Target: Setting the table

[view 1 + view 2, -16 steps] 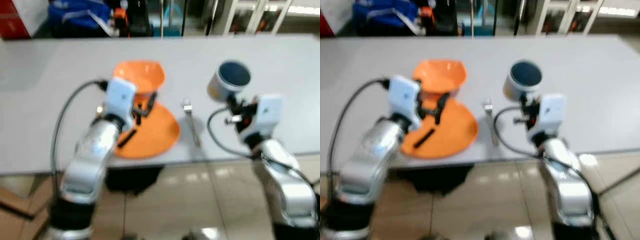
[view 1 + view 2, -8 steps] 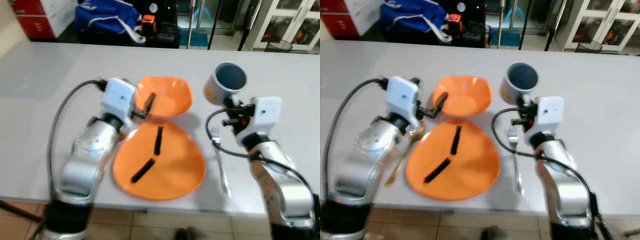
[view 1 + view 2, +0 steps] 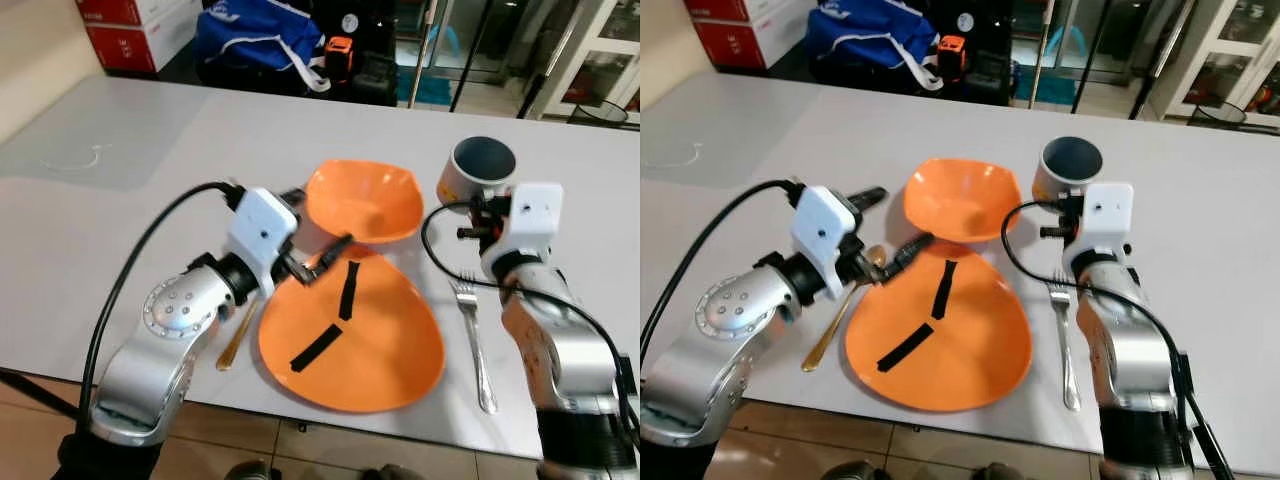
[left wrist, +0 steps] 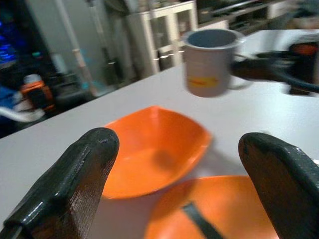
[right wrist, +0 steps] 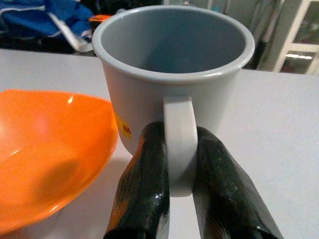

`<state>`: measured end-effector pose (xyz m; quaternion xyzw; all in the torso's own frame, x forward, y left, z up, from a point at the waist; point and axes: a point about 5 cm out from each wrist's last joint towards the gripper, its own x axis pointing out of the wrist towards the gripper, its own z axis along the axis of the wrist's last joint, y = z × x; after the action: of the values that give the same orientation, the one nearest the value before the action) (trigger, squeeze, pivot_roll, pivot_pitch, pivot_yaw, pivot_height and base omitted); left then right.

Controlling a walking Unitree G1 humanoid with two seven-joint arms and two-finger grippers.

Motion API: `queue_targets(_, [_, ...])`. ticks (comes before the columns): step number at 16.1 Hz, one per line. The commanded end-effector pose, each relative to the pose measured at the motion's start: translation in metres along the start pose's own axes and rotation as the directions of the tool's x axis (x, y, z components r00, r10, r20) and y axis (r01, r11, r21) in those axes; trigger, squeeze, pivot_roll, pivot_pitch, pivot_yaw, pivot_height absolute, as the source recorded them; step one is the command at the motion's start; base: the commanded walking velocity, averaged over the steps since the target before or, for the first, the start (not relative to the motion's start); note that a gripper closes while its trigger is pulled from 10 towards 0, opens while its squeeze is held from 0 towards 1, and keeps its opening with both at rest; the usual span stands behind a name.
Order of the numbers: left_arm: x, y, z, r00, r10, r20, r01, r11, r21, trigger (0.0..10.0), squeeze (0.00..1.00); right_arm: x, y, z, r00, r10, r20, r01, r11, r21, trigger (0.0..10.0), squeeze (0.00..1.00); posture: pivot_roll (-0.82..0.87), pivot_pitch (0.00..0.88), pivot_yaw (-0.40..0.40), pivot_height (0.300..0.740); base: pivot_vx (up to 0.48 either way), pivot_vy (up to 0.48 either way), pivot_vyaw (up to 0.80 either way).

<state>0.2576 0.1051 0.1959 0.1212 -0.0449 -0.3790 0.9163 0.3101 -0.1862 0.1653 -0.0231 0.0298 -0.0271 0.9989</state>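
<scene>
Since the frames 0.5 s earlier, the whole scene has shifted with the camera, while the left gripper point(image 3: 890, 228) has drawn back from the orange bowl point(image 3: 962, 198) and now hangs over the far left rim of the orange plate point(image 3: 950, 340), its 2 black fingers spread wide and holding nothing. In the left wrist view the bowl and the grey mug point(image 4: 209, 61) lie ahead between the 2 parted fingers point(image 4: 75, 184). Right gripper point(image 5: 172, 174) remains clamped on the handle of the grey mug, 1 finger pressed to each side of the handle; the mug is held upright above the white table point(image 3: 120, 150), just beside the bowl on its right side. Bowl sits just beyond the plate's far edge, touching or nearly touching it; contact cannot be confirmed. Plate lies at the near edge of the table and carries 2 black strips point(image 3: 347, 292) on its surface. Gold spoon point(image 3: 840, 310) lies to the left of the plate, partly under the left arm. Silver fork point(image 3: 474, 340) lies to the right of the plate, tines pointing toward the far edge, beneath the right arm.
</scene>
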Motion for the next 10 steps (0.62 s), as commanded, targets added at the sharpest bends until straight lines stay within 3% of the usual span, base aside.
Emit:
queue_targets(1, [-0.001,-0.005,-0.002,0.999,-0.039,-0.015,0.039,0.999,-0.001,10.0,0.0,0.006,-0.011,0.005,0.998,-0.065,0.015,0.065,0.998,-0.019,10.0,0.0,0.03,0.069,-0.014,0.74,0.0,0.0,0.0])
queue_targets(5, [-0.001,-0.005,0.0,0.999,-0.045,-0.017,0.045,0.999,-0.004,10.0,0.0,0.021,-0.014,-0.02,0.988,-0.04,-0.151,0.042,0.999,0.012,10.0,0.0,0.04,0.064,-0.019,0.74,0.0,0.0,0.0])
queue_targets(10, [0.0,-0.008,0.001,0.998,-0.064,-0.015,0.064,0.998,-0.013,10.0,0.0,0.027,-0.016,-0.035,0.976,-0.046,-0.213,0.06,0.996,0.059,10.0,0.0,0.05,0.064,-0.019,0.74,0.0,0.0,0.0])
